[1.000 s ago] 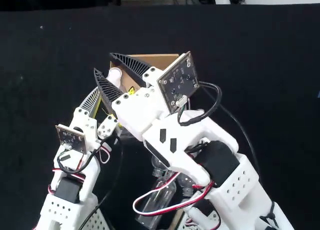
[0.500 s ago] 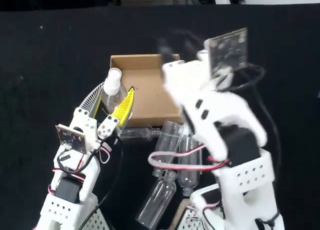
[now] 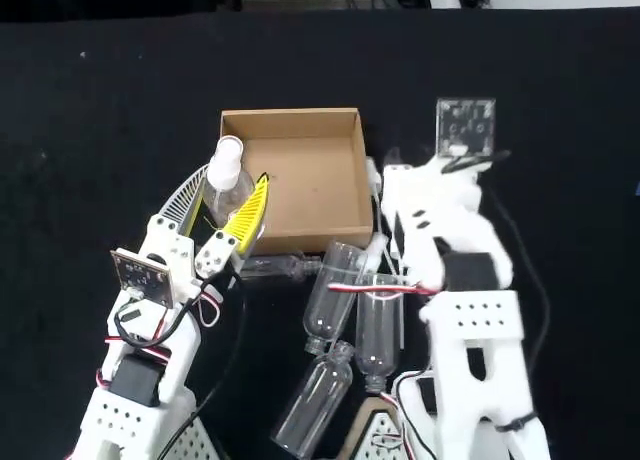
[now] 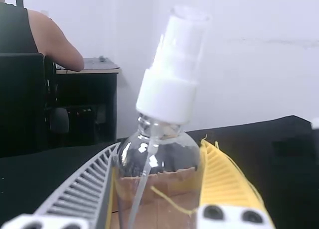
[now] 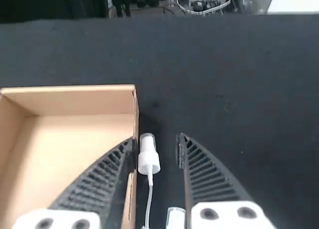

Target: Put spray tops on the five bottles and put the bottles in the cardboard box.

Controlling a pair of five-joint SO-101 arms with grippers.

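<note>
1. The right arm is pulling back. A second ago it was stretched across the cardboard box [image 3: 310, 180] towards the bottle held at the box's 9 o'clock side. Half a second ago it was swinging away, and now it is sitting at the box's 3 o'clock side.
2. The right gripper [image 5: 156, 138] is slanting well forward above the counter [image 3: 520, 130] with its fingers apart. They are still well above a loose spray top [image 5: 148, 158] that is lying just beside the box's 3 o'clock wall, and they are not closing on it yet.
3. The left gripper [image 3: 236, 180] is staying where it was throughout. Its grey and yellow fingers are clamping the capped bottle [image 3: 226, 188], which is being held upright in the air at the box's 9 o'clock wall.
4. That bottle is now wearing its white spray top [image 4: 172, 69]. The top is sitting on the neck with the dip tube running down inside, so the capping of this first bottle is looking finished.
5. For the task, the right arm is probably lining up on the next spray top, and the left arm is free to put its bottle into the box.
6. Four uncapped bottles [image 3: 333, 292] are lying on the counter at the box's 6 o'clock side. No bottle is in the box yet, so most of the work is remaining.
</note>
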